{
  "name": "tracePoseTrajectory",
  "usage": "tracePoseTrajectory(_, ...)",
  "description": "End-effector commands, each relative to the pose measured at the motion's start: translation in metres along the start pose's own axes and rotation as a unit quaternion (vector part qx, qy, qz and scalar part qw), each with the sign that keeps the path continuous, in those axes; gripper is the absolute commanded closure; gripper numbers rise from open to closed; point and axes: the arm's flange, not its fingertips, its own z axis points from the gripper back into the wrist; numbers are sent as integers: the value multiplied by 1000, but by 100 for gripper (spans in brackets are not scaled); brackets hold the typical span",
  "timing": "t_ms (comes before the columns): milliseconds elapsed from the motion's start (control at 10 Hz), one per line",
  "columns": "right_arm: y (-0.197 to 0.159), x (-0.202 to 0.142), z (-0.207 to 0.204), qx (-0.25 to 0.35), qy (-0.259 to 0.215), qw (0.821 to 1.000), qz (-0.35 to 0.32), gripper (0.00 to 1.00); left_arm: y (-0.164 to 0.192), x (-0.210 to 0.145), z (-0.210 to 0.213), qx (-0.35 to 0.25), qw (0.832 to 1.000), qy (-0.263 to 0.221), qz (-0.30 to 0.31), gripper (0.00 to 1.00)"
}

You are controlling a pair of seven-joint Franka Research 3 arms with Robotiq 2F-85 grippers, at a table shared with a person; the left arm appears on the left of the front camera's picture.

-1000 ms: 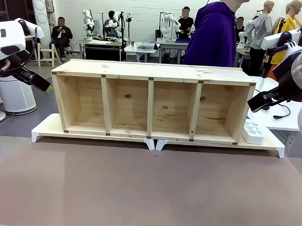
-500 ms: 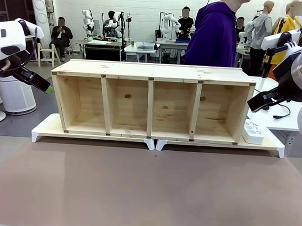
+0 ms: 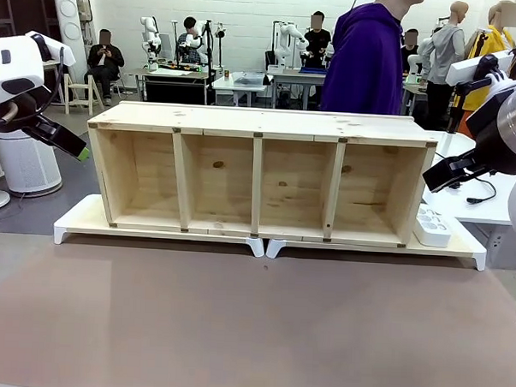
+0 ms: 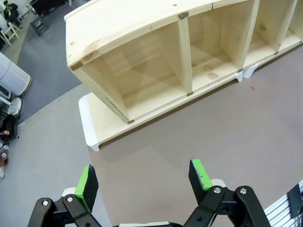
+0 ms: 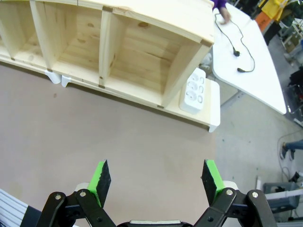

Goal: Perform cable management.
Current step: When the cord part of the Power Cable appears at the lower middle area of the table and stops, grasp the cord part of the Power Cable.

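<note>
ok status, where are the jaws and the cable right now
Left gripper jaws open, empty. Right gripper jaws open, empty. Cable loose on the white side table, past the shelf end. Power strip between it and right gripper.

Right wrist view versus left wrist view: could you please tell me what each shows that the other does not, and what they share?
Right wrist view: the open right gripper, a white power strip on the pale wooden riser beside the wooden shelf, and the black cable lying on a white table. Left wrist view: the open left gripper and a white appliance on the floor. Both: shelf, riser and brown tabletop.
</note>
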Motion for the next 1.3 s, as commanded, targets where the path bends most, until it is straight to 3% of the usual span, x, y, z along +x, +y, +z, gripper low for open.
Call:
tracePoseTrajectory(0, -1, 1, -4, 2, 3, 1000, -1, 0, 0, 2, -3, -3, 1000, -7, 6, 0)
tracePoseTrajectory(1200, -1, 1, -4, 2, 3, 1000, -1, 0, 0, 2, -3, -3, 1000, -7, 6, 0)
